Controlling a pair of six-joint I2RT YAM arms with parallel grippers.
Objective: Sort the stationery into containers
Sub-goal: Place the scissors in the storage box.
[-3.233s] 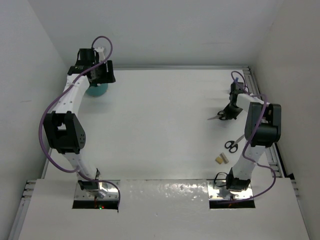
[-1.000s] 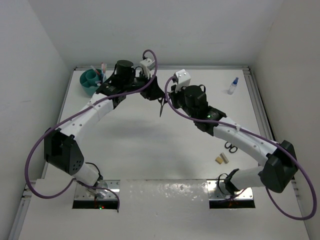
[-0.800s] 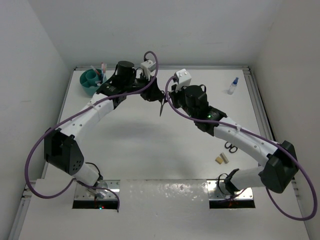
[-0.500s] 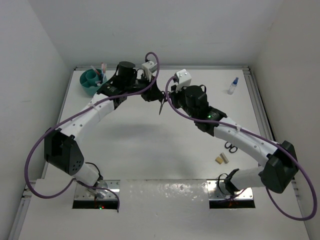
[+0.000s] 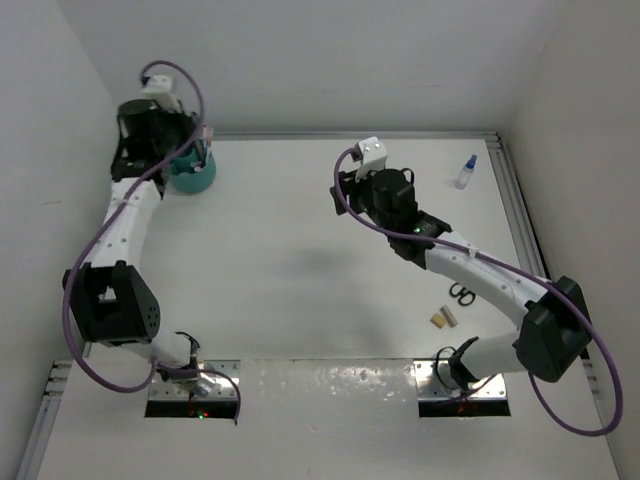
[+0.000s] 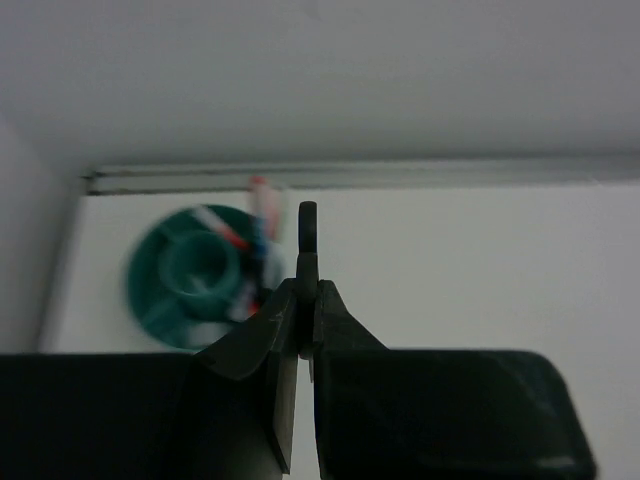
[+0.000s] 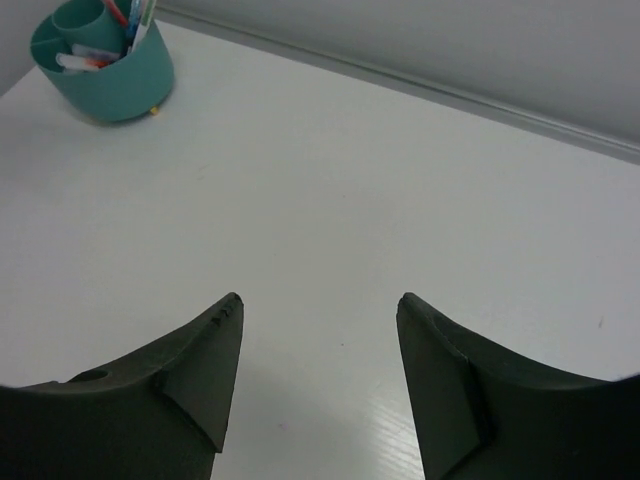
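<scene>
left end effector clamps scissors, long axis straight forward | right end effector wide, empty

The left arm has swung away from the mid-table meeting point to the far-left corner. The left gripper is now above the teal pot, its jaws pinched on the thin dark scissors. The right gripper has let go, and its jaws now stand apart, empty.

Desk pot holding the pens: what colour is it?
The pot is teal; clearest in right wrist view.
</scene>
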